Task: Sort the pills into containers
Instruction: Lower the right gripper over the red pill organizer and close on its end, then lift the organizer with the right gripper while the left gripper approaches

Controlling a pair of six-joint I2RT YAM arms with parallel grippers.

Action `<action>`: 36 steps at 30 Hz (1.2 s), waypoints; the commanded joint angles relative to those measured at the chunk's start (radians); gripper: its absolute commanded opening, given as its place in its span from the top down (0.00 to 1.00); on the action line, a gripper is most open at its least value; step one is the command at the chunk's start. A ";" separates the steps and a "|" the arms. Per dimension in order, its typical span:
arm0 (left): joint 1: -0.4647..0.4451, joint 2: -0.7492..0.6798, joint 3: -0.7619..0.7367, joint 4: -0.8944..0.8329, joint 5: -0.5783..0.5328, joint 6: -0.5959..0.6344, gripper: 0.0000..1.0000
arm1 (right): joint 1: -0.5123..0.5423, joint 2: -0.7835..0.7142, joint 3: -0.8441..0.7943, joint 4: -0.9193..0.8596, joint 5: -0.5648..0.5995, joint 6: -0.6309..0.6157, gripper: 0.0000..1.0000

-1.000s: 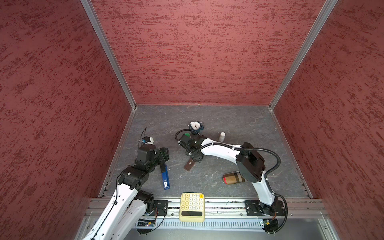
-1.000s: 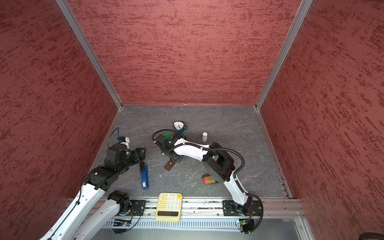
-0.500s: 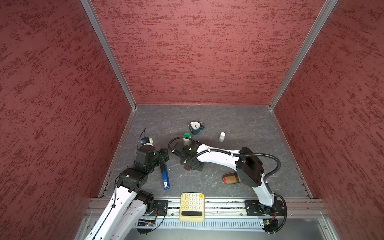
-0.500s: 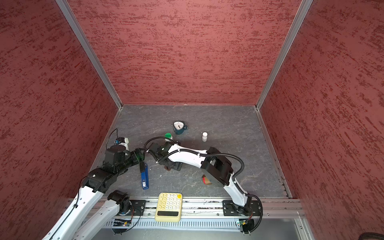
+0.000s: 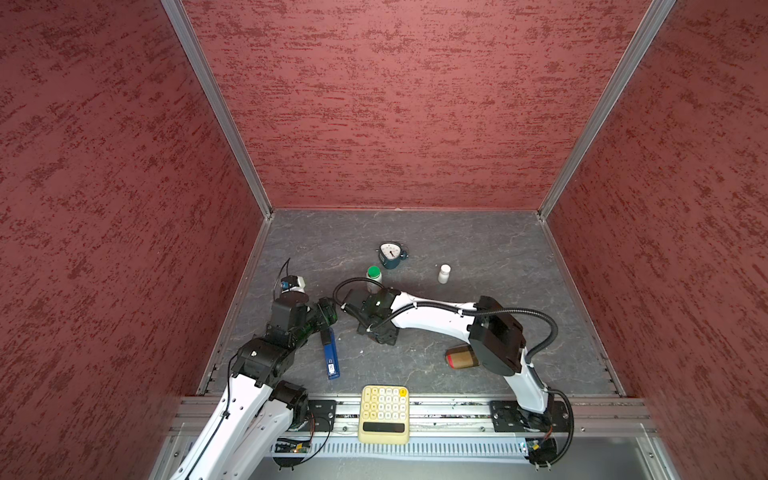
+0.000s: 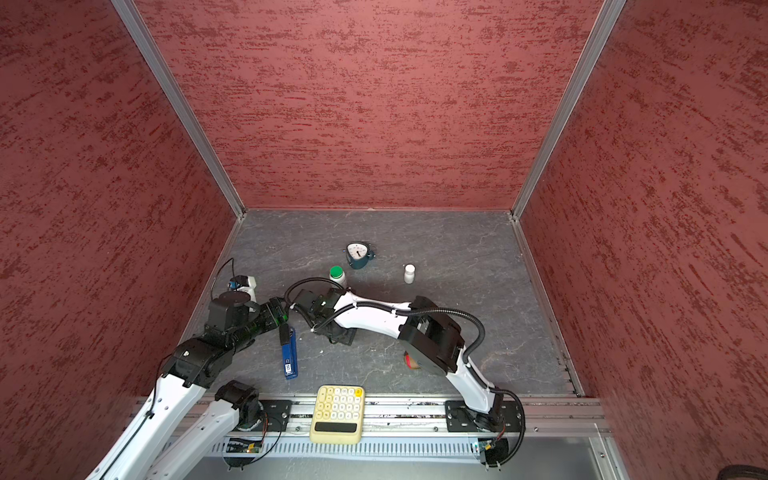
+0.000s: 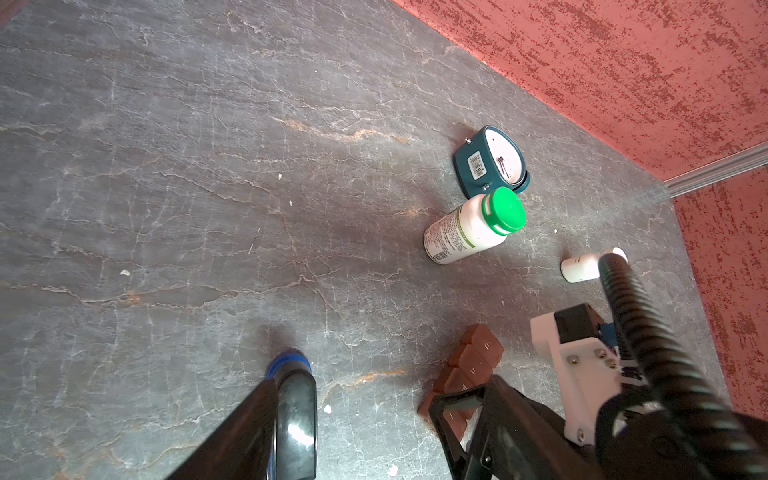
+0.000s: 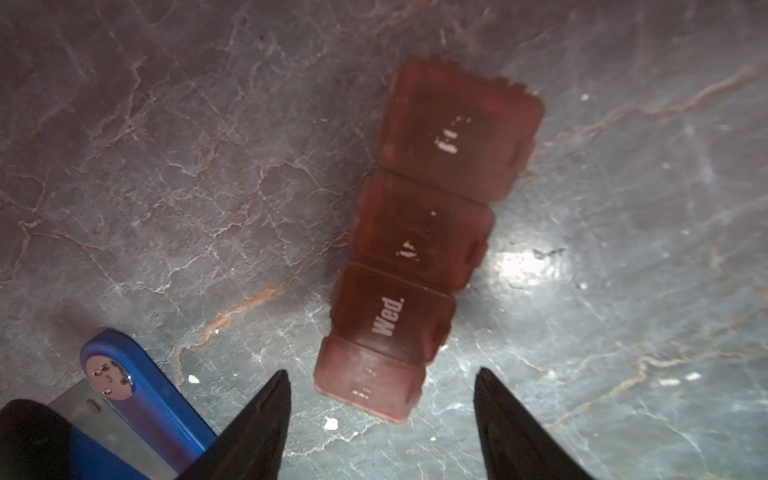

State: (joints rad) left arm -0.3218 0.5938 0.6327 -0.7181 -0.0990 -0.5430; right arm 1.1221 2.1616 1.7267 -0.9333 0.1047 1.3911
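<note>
- Right claw (image 8: 380, 371): points down at the table. Its two fingers (image 8: 266, 415) are spread wide and grip nothing.
- Pill strip (image 8: 415, 249): lies flat on the gray stone-look table (image 5: 478, 257), straight below the right claw. It is a row of four square brown compartments, and all four lids look shut. One lid reads "Wed."; the other white marks are worn.
- In the right wrist view, the strip's near end sits between the two fingers with a gap on each side. Whether the fingertips reach down to its level, cannot tell.
- In both top views the right claw covers the strip. The left wrist view shows it (image 7: 469, 365) partly behind the right claw's black body.
- Left claw (image 6: 284, 332): at the far end of the blue tool (image 6: 289, 357). Both black fingers show clearly, spread apart. The claw stands open and does not have the tool.
- The blue tool lies flat just to the left of the strip, not touching it.
- Behind the strip: a green-capped bottle (image 5: 374, 276) stands upright, with a teal clock (image 5: 390, 255) just past it. A small white bottle (image 5: 444, 274) stands farther right, well apart.
- A plaid case (image 5: 459, 357) lies half hidden under the right arm's elbow.
- A yellow calculator (image 5: 384, 413) sits on the front rail.
- White bits (image 8: 331, 423) lie on the table near the strip's end, too small to identify.
</note>
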 commanded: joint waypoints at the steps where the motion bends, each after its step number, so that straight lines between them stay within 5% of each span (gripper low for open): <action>1: -0.006 -0.005 0.024 0.008 -0.008 0.003 0.21 | -0.002 0.028 0.012 0.007 0.008 0.023 0.31; 23: -0.006 -0.001 0.026 0.009 0.000 0.001 0.20 | -0.004 0.006 -0.030 -0.027 0.047 -0.016 0.59; 30: -0.008 0.061 0.030 0.069 0.155 -0.003 0.21 | -0.004 -0.172 -0.226 0.109 0.090 -0.207 0.59; 36: -0.044 0.136 -0.008 0.289 0.386 -0.060 0.23 | -0.010 -0.413 -0.486 0.336 0.141 -0.482 0.61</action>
State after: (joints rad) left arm -0.3428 0.7132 0.6338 -0.5850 0.1402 -0.5667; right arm 1.1172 1.8404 1.2991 -0.7513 0.1886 1.0824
